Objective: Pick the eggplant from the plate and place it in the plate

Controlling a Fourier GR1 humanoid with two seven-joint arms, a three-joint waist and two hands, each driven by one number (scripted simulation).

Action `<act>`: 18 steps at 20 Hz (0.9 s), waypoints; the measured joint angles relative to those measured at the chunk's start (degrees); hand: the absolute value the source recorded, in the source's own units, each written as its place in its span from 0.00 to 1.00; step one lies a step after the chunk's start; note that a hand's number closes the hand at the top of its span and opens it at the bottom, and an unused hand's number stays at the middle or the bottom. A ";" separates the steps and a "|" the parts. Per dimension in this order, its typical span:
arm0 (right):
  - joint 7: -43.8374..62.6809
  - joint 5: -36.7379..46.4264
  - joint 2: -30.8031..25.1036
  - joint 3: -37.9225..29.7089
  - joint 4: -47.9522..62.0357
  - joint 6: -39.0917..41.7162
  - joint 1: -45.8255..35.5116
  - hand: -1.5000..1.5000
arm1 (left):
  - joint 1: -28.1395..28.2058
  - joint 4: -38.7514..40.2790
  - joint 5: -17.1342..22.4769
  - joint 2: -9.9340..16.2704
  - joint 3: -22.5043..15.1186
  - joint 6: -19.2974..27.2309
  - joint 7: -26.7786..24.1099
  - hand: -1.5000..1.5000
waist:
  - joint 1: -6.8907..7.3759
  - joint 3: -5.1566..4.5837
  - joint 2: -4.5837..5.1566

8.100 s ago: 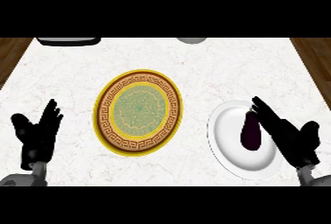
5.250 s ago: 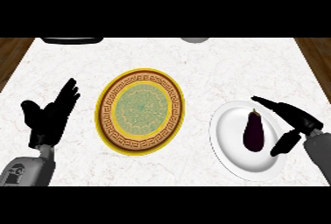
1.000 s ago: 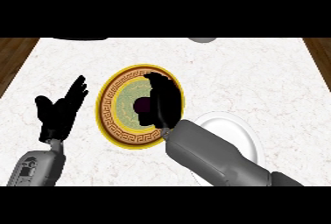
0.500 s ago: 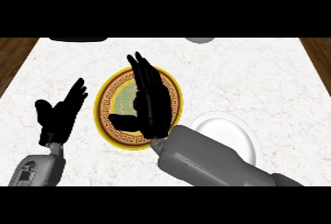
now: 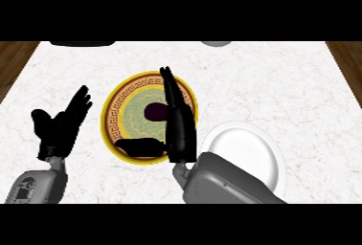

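Resting on the patterned plate, seemingly, is the eggplant; both hands' fingers straight.

Bright, even light falls across the white marble counter, with no glare or hot spots on it. The wooden strips at the upper corners look dimmer and brown. The white plate is palest in the middle and shades softly to grey at its rim. The patterned plate keeps clear yellow and green tones. Both black hands, left and right, read as flat dark shapes with almost no highlights. The grey forearm shows gentle shading from light to dark. The eggplant appears as a dull dark purple patch.
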 measured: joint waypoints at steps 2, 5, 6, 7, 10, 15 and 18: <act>-4.66 -2.09 0.05 -1.38 -0.16 1.37 2.11 0.00 | 0.84 -1.59 -0.36 -0.40 -0.16 0.48 0.67 0.50 | -0.19 0.00 -0.07; -11.62 -3.89 -0.14 -3.93 0.07 4.67 6.15 0.00 | 1.07 -1.59 -0.80 -0.75 -0.09 0.51 0.62 0.50 | -0.51 -0.02 -0.15; -13.54 -4.54 -0.34 -5.13 0.29 6.17 7.05 0.00 | 0.28 -0.30 -0.78 -0.63 0.39 0.31 0.15 0.50 | -0.63 -0.02 -0.15; -13.78 -4.10 -0.70 -5.98 -0.50 7.38 7.86 0.00 | 0.38 0.45 -0.79 -0.54 0.77 0.03 -0.46 0.50 | -0.74 -0.02 -0.17; -15.66 -2.67 -0.80 -8.09 -1.67 9.76 11.16 0.00 | 0.27 -0.25 -1.04 -0.63 1.14 -0.02 0.23 0.50 | -0.91 -0.03 -0.25; -18.46 -0.80 -2.02 -11.07 -4.46 13.48 16.72 0.00 | 1.15 0.46 -1.57 -0.92 1.69 -0.53 -1.02 0.50 | -1.05 -0.04 -0.29; -18.32 1.03 -1.64 -13.55 -4.71 15.94 17.90 0.00 | 0.38 0.47 -1.47 -0.99 2.23 -0.82 -0.16 0.50 | -1.06 -0.04 -0.31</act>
